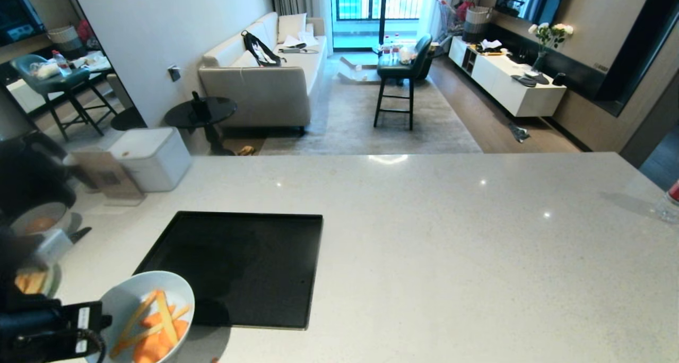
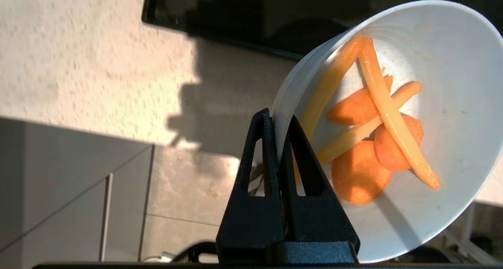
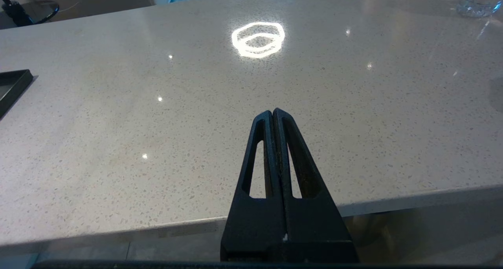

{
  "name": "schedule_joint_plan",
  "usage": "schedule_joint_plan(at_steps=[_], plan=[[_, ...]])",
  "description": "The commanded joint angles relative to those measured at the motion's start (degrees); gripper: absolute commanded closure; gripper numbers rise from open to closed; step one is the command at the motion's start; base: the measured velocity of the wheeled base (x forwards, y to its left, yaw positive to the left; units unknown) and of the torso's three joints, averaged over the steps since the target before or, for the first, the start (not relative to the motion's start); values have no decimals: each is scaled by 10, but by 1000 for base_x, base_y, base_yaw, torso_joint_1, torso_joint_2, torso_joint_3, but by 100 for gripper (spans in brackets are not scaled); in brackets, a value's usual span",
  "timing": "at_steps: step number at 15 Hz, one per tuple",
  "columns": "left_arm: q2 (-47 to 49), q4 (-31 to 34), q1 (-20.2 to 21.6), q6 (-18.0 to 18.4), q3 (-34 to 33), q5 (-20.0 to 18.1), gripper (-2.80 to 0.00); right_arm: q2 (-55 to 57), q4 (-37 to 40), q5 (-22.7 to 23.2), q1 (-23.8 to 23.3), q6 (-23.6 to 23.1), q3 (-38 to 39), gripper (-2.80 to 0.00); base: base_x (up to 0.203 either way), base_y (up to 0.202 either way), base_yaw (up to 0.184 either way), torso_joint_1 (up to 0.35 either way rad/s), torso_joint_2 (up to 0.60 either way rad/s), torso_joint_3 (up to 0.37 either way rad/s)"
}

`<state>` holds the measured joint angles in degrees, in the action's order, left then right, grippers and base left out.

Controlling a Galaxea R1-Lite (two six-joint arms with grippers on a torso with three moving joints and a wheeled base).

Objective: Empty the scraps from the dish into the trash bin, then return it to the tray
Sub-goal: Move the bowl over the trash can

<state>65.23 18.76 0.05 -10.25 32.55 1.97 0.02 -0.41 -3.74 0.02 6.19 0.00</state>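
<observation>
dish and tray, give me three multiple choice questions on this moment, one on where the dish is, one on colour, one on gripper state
1. Where is the dish?
A. flat in the middle of the tray
B. held off the tray's near left corner
C. on the far right of the counter

2. What colour is the tray?
A. black
B. pale green
C. red

3. How is the left gripper?
A. wide open above the dish
B. shut on nothing
C. clamped on the dish's rim

Answers:
1 B, the head view shows the dish beside the tray, scraps inside.
2 A, the tray is black in both views.
3 C, the left wrist view shows its fingers pinching the rim.
</observation>
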Motion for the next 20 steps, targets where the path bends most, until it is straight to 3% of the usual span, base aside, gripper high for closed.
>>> schedule_joint_plan(at_steps=[1, 7, 13, 20], plan=[[-91, 78, 1, -2, 1, -18, 0, 0, 0, 0, 0, 0, 0, 0, 0, 0, 0, 0, 0, 0], [-224, 225, 0, -2, -6, -57, 0, 0, 0, 0, 0, 0, 0, 0, 0, 0, 0, 0, 0, 0], [-231, 229, -3, -1, -14, -78, 0, 0, 0, 0, 1, 0, 0, 0, 0, 0, 0, 0, 0, 0], [-227, 228, -7, 4, -10, -72, 0, 0, 0, 0, 0, 0, 0, 0, 0, 0, 0, 0, 0, 0]])
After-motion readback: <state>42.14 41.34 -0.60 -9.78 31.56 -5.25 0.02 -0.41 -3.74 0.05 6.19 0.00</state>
